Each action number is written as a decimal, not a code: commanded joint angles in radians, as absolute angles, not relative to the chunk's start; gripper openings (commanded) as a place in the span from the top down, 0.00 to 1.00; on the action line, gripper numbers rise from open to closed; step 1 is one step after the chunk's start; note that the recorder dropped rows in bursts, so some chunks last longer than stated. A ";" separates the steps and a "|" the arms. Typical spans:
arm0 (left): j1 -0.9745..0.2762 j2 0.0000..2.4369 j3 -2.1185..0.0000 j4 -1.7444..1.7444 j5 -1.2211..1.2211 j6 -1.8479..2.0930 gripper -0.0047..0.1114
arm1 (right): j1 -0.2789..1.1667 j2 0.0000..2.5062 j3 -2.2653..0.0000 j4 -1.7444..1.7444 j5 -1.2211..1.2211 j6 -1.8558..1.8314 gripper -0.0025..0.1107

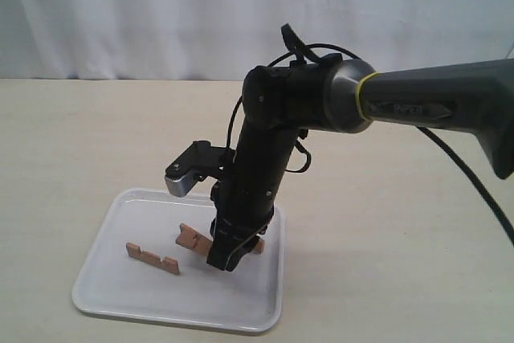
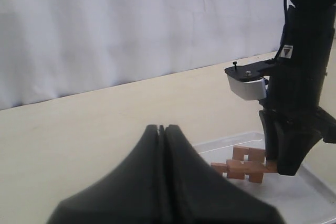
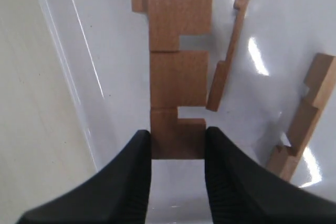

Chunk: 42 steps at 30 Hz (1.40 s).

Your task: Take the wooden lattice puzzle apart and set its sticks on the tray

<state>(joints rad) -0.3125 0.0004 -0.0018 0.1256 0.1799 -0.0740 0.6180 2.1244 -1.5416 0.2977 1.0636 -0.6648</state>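
On the white tray point(image 1: 112, 283) one loose stick point(image 1: 152, 258) stands on edge, apart from the rest. To its right is what remains of the wooden lattice puzzle point(image 1: 193, 238), a small cluster of reddish-brown notched slats point(image 2: 247, 163). My right gripper point(image 1: 229, 259) points down into the tray. In its wrist view the right gripper point(image 3: 177, 140) is shut on the near end of one notched slat point(image 3: 176, 77). A second slat point(image 3: 228, 56) stands on edge beside it, and the loose stick point(image 3: 302, 119) lies further off. My left gripper point(image 2: 161, 127) is shut and empty, away from the tray.
The tray's rim point(image 3: 68, 51) runs close beside the held slat, with bare beige table point(image 1: 385, 222) beyond it. The right arm point(image 1: 418, 102) reaches in from the right. A white curtain point(image 1: 161, 14) hangs behind the table.
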 commanded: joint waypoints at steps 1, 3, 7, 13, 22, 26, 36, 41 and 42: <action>-0.315 0.000 -0.001 0.119 0.173 -0.079 0.96 | 0.620 2.125 -1.540 0.301 1.062 -0.674 0.90; -0.315 0.000 -0.001 0.119 0.173 -0.079 0.96 | 0.620 2.125 -1.540 0.307 1.065 -0.674 0.86; -0.315 0.000 -0.001 0.119 0.173 -0.079 0.96 | 0.620 2.127 -1.540 0.327 1.081 -0.678 0.76; -0.315 0.000 -0.001 0.119 0.173 -0.079 0.96 | 0.620 2.127 -1.540 0.326 1.079 -0.678 0.64; -0.315 0.000 -0.001 0.119 0.173 -0.079 0.96 | 0.620 2.127 -1.540 0.326 1.079 -0.672 0.48; -0.315 0.000 -0.001 0.119 0.173 -0.079 0.96 | 0.620 2.121 -1.542 0.316 1.081 -0.672 0.49; -0.315 0.000 -0.001 0.119 0.173 -0.079 0.96 | 0.595 2.054 -1.558 0.109 1.130 -0.487 0.94; -0.315 0.000 -0.001 0.119 0.173 -0.079 0.96 | 0.493 2.024 -1.558 0.049 1.191 -0.257 0.94; -0.315 0.000 -0.001 0.119 0.173 -0.079 0.96 | 0.462 2.021 -1.558 0.047 1.213 -0.231 0.94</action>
<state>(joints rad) -0.3125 0.0004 -0.0018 0.1256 0.1799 -0.0740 0.5364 2.0419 -1.5505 0.0837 1.1583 -0.3408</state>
